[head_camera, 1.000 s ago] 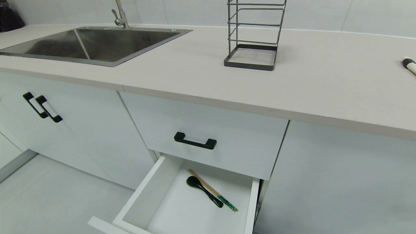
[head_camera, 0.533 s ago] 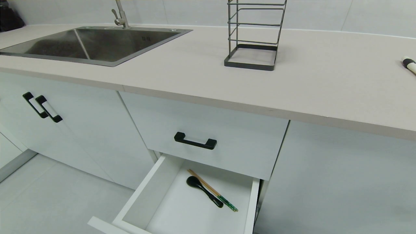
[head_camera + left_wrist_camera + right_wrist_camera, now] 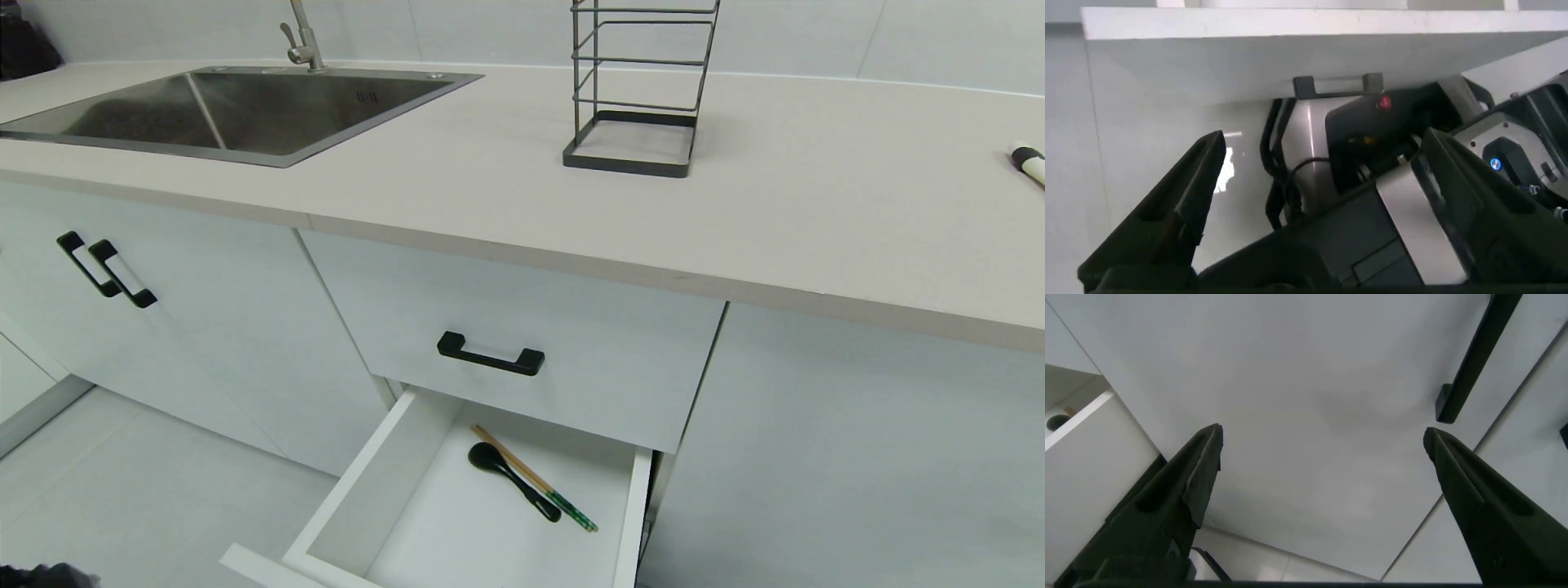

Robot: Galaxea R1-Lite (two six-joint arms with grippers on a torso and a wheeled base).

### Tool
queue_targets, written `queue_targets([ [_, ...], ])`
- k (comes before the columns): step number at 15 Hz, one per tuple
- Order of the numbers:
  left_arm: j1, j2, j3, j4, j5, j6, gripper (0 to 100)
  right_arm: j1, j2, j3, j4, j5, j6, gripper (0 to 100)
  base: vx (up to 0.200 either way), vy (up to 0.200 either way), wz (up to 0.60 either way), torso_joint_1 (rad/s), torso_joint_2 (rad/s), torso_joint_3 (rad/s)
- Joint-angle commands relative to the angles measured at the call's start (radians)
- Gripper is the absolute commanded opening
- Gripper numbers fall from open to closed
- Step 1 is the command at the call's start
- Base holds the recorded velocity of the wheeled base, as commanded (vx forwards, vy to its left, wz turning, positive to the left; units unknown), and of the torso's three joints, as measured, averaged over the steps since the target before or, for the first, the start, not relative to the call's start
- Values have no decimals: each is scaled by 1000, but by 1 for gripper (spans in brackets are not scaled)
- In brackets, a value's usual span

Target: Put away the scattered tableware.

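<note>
Head view: bottom drawer [image 3: 351,478] pulled out at 6 o'clock, under the shut upper drawer with the black handle [image 3: 490,354]. Black spoon [image 3: 516,483] lies flat on the drawer floor, bowl toward 10 o'clock, handle toward 4. Chopsticks [image 3: 535,479] lie parallel on its 1 o'clock side, green tips toward 4; close alongside, can't tell whether touching. Countertop [image 3: 457,180]: sink [image 3: 245,114] at 10 o'clock, wire rack [image 3: 633,159] at 1, black-tipped pale item [image 3: 1029,162] at the 3 o'clock edge. Left gripper [image 3: 1321,143]: fingers spread wide, nothing held. Right gripper [image 3: 1323,437]: spread wide, nothing held, facing a white cabinet front with a black handle [image 3: 1474,359].
</note>
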Motion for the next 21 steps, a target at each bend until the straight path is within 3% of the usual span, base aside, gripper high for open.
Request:
queue_targets([
  [1, -8, 217, 7, -86, 0, 65, 100, 0, 3, 0, 0, 0, 0, 100, 0, 0, 0, 0, 0, 0],
  [3, -13, 249, 12, -98, -1, 148, 100, 0, 3, 0, 0, 0, 0, 100, 0, 0, 0, 0, 0, 0],
  [4, -14, 258, 12, -94, -1, 163, 100, 0, 3, 0, 0, 0, 0, 100, 0, 0, 0, 0, 0, 0],
  [9, -14, 344, 0, -106, 59, 165, 100, 0, 3, 0, 0, 0, 0, 100, 0, 0, 0, 0, 0, 0],
  [13, -14, 419, 1, -189, 60, 165, 100, 0, 3, 0, 0, 0, 0, 100, 0, 0, 0, 0, 0, 0],
  [21, -19, 478, -22, -249, 59, 166, 100, 0, 3, 0, 0, 0, 0, 100, 0, 0, 0, 0, 0, 0],
])
